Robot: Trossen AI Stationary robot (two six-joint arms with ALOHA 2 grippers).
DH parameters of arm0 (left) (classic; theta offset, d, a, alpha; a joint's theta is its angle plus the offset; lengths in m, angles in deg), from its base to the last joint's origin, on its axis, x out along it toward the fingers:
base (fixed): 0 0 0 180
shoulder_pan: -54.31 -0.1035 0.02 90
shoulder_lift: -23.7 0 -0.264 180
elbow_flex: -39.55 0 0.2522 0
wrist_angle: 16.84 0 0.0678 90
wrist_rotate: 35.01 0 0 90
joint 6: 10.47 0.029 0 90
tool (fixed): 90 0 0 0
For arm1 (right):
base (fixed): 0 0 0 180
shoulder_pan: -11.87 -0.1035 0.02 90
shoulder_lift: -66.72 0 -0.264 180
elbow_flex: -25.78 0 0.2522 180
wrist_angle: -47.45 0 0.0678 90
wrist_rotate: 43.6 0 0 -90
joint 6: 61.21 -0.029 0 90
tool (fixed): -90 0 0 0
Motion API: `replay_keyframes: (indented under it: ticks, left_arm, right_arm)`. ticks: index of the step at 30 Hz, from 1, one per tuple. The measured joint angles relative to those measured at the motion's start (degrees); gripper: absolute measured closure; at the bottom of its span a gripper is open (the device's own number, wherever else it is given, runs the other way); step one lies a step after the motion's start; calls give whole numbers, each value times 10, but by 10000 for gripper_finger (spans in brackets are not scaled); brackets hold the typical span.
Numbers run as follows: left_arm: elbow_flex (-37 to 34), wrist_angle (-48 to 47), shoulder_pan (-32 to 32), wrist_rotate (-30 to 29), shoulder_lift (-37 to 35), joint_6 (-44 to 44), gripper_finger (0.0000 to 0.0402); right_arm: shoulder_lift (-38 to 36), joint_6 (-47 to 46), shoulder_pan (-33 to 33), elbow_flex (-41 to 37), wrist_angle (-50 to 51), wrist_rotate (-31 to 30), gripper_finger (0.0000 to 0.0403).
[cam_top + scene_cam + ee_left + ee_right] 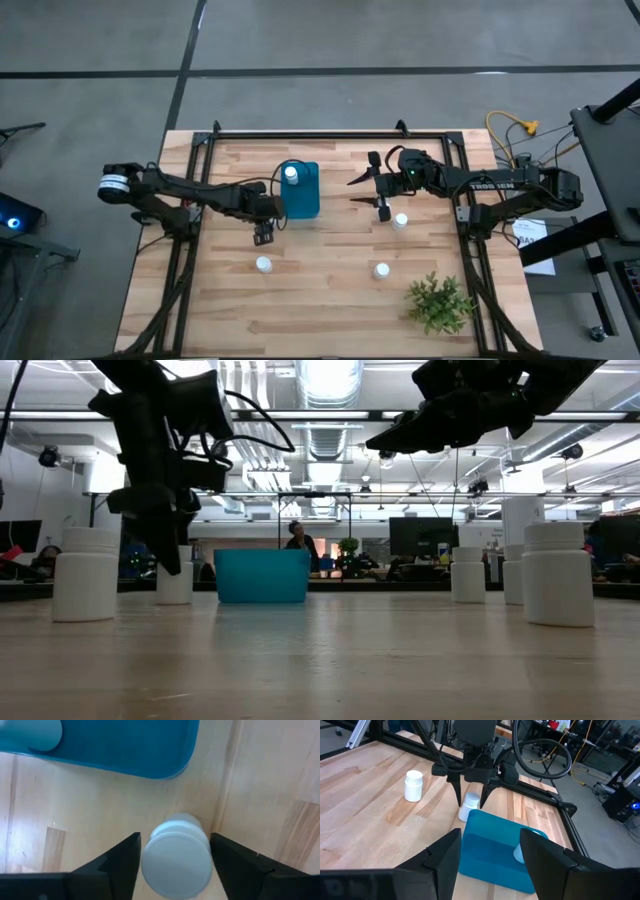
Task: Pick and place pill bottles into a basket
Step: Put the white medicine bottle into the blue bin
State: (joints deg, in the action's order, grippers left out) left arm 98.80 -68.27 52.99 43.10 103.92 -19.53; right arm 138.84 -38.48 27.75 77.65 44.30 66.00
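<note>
One pill bottle (290, 173) stands in the basket (303, 201) near the worktop's far edge. The left gripper (172, 852) hangs over a second bottle (176, 857) just beside the basket, jaws wide open either side, not gripping. The right gripper (487, 847), jaws open and empty, hovers by the basket; four other bottles (400, 221) (263, 264) (381, 270) remain in view on the worktop.

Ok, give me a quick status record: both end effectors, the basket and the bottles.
left end effector: open, straddling a standing bottle beside the basket
right end effector: open, empty, over the table on the basket's other side
basket contents: one bottle inside
loose bottles: four others upright in the open
</note>
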Motion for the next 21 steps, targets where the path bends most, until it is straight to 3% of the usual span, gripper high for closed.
replay_keyframes:
  ticks: [6, 21]
  left_arm:
    - [0, 1, -1, 1, -1, 0, 245]
    - [7, -27, -1, 47, -29, -23, 244]
  right_arm:
    - [0, 0, 0, 0, 0, 0, 209]
    - [1, -1, -7, 0, -6, 5, 209]
